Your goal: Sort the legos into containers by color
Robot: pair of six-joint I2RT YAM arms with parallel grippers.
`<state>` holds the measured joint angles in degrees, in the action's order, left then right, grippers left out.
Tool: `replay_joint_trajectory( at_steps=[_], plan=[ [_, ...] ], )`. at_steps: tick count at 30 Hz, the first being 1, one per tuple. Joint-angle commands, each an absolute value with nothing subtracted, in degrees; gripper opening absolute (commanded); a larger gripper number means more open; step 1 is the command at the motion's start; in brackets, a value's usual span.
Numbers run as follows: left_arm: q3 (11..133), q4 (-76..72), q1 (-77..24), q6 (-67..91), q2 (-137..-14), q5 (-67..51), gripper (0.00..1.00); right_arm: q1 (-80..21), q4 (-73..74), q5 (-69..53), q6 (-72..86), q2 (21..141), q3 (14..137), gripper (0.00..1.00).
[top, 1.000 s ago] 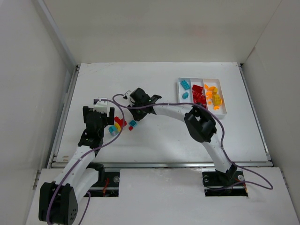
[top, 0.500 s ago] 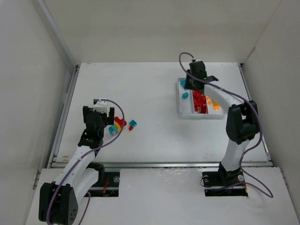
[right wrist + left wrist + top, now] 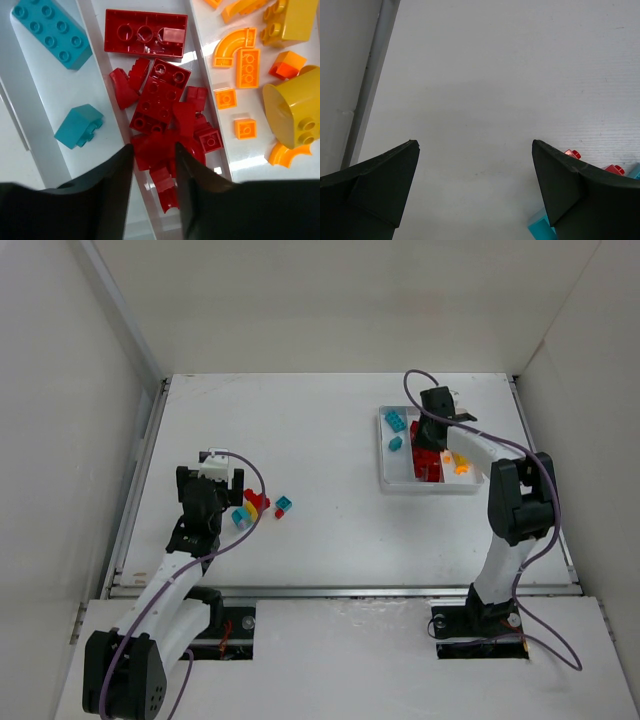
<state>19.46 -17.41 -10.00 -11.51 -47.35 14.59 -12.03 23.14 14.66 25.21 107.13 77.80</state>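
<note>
right gripper [image 3: 153, 146] narrow, grip unclear, above red legos [image 3: 157, 95], middle compartment [image 3: 197, 50] | left gripper [image 3: 474, 145] wide, teal lego [image 3: 540, 226] beside right finger

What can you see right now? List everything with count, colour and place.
table: one, white, under everything
tray: one, white, three compartments, far right of table
teal legos: two, left compartment
red legos: heap, too tangled to count, middle compartment
orange-yellow legos: roughly ten, right compartment
loose legos: about five, red, yellow and teal, on table near left side
left hand: one, black, open, over bare table beside the loose legos
right hand: one, black, above middle compartment, partly open over the red legos
</note>
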Motion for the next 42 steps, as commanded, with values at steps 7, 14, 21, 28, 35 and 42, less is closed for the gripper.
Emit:
replay_joint_trajectory(
  at_steps=[7, 14, 21, 28, 35, 42],
  plan=[
    [19.5, -19.7, -9.9, -11.5, -46.7, 14.7, 0.94, -12.0, 23.8, 15.8, 21.9, 104.3, 81.2, 0.64],
    [20.0, -19.1, -9.4, -12.0, -47.7, 14.7, 0.94, -21.3, 17.2, 7.9, 8.5, 99.8, 78.2, 0.69],
    [20.0, -19.1, -9.4, -12.0, -47.7, 14.9, 0.94, -38.2, 19.1, -21.3, -6.9, 109.8, 84.9, 0.73],
    [19.5, -20.1, -9.4, -11.5, -47.2, 16.1, 0.94, -46.8, 19.7, -24.4, 1.6, 120.1, 98.2, 0.78],
    [19.5, -20.7, -9.4, -11.5, -46.7, 16.1, 0.94, -49.4, 21.1, -14.9, 4.5, 124.7, 102.4, 0.57],
    [19.0, -20.7, -9.4, -12.0, -46.1, 16.1, 0.94, -49.4, 21.8, -12.8, 5.0, 124.7, 101.2, 0.6]
  ],
)
